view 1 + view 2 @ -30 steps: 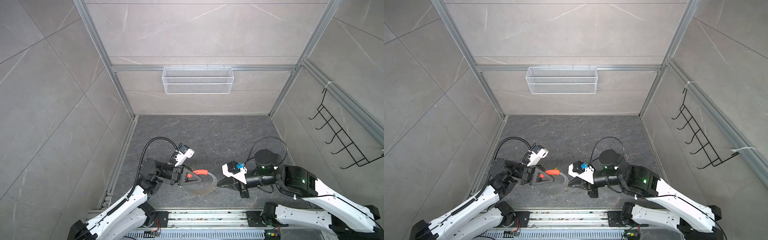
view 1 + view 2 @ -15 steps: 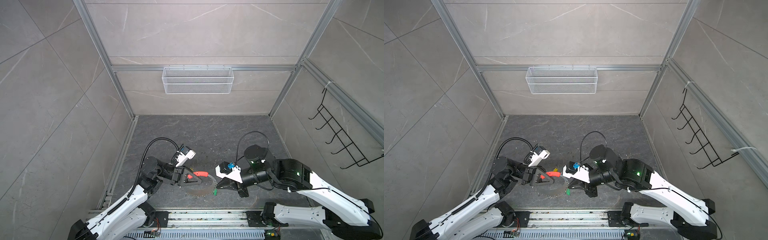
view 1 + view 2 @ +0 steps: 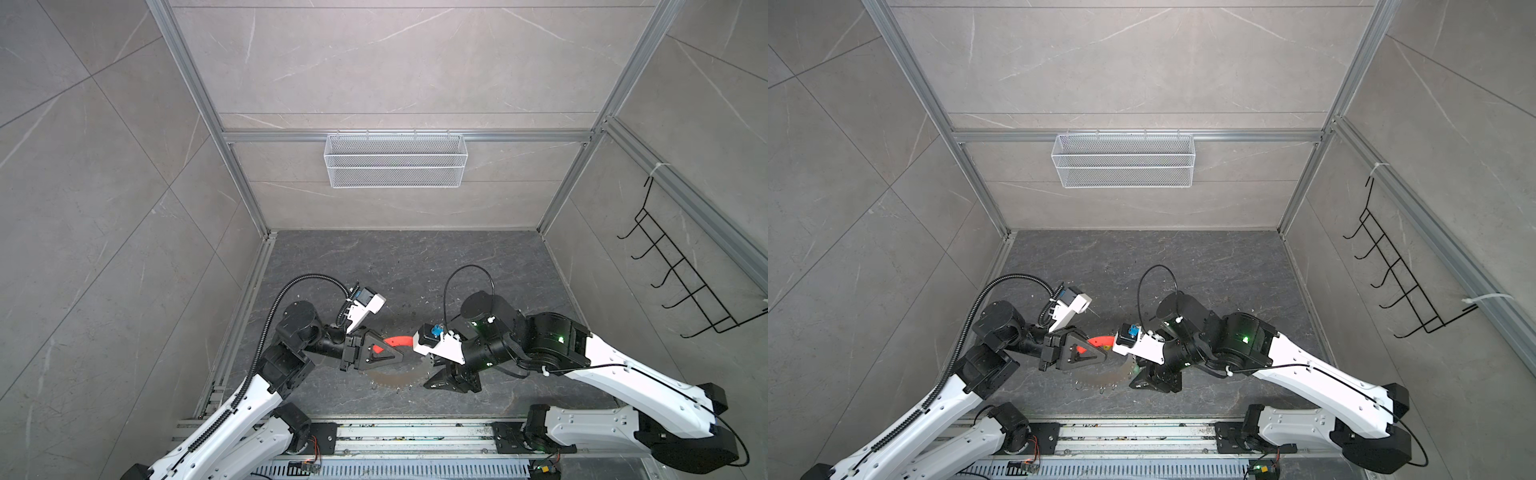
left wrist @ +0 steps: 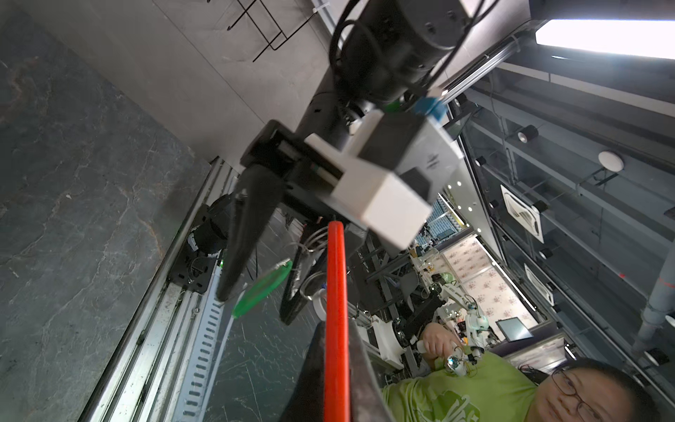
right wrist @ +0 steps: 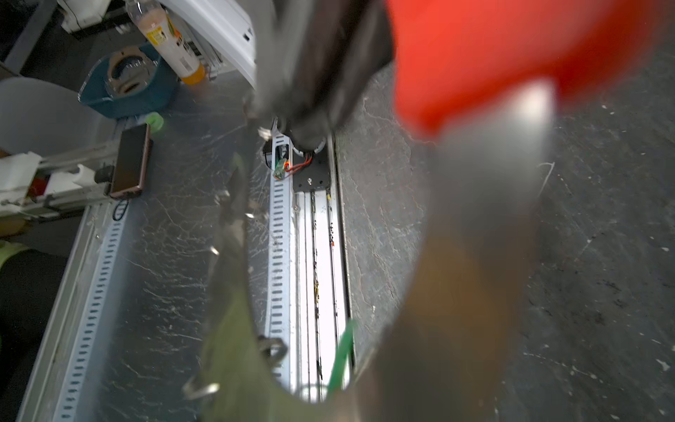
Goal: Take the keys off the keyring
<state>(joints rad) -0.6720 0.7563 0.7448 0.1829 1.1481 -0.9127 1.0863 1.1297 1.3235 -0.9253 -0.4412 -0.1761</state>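
Shot twice from high overhead, looking down on the floor (image 3: 374, 266); up close from each wrist, facing across the shared keyring (image 4: 336, 292).

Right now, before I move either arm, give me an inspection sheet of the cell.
Surface: dark veined tabletop, lightly scuffed.
Job's things: keyring gripped at its red sleeve; green-tagged key between the fingers of the right gripper; second key not made out.
Clutter: phone, bottle and filled teal basket, beyond the rail.
Grippers: left gripper shut on the keyring; right gripper open.
Cables: left conduit and right cable loop, both apart from keyring.
Surroundings: wire basket on back wall; hook rack on right wall; person outside.
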